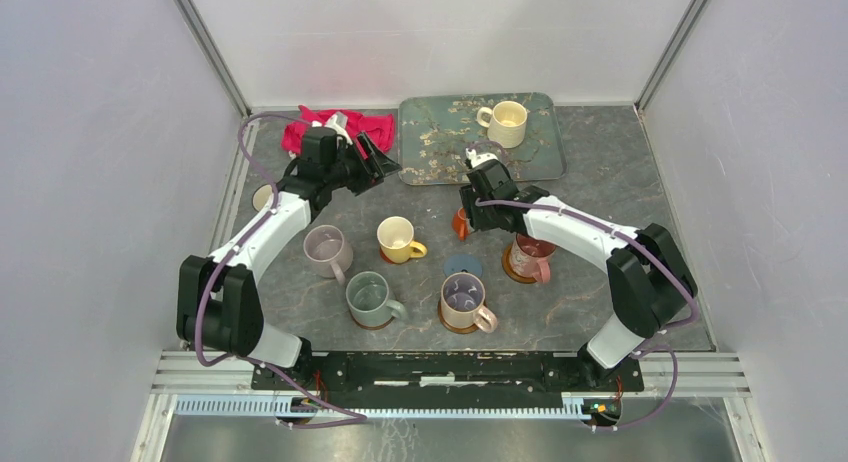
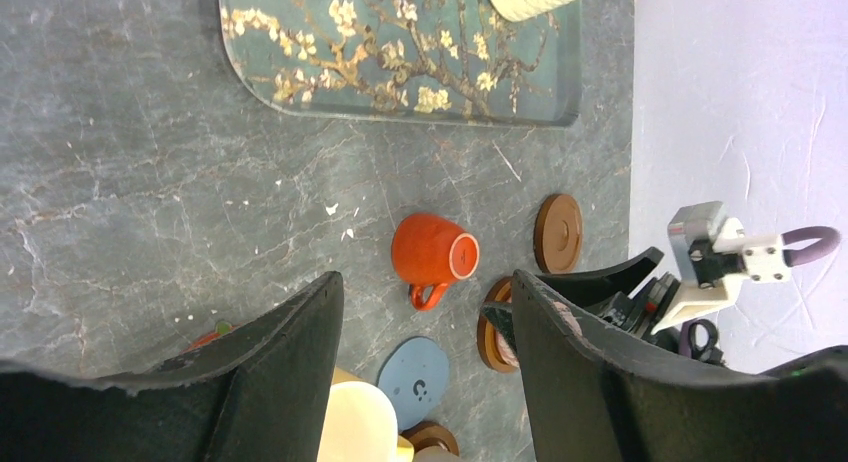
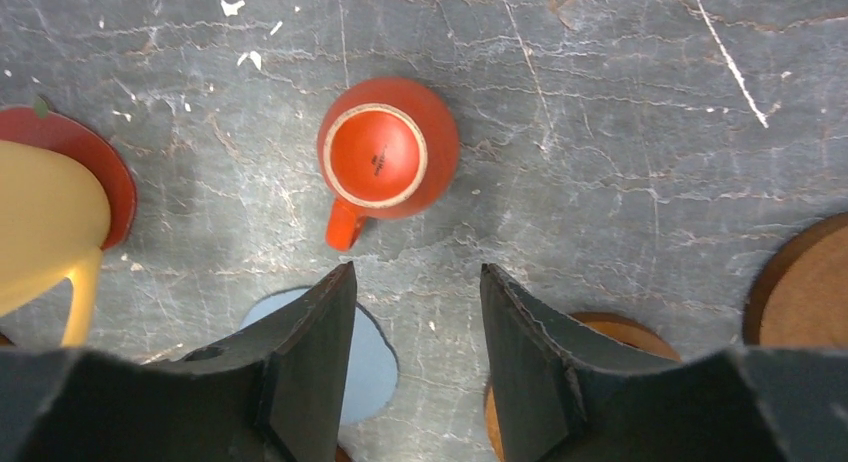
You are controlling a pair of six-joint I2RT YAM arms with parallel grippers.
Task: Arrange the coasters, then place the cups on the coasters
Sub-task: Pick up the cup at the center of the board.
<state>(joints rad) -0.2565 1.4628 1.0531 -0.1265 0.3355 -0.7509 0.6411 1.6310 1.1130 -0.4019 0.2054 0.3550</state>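
Orange cup (image 3: 388, 152) inverted, base up, handle toward parted right hand (image 3: 417, 282).

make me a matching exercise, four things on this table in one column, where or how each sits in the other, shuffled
1 cream cup
2 yellow cup
3 orange cup
4 blue coaster

a on red coaster
b upside down, off any coaster
c on tray
d nothing on it

Pairs: 1-c, 2-a, 3-b, 4-d

Overhead camera looking down over whole table (image 1: 600, 172); my wrist cameras facing down, right closer, sharing orange cup (image 3: 390, 147).
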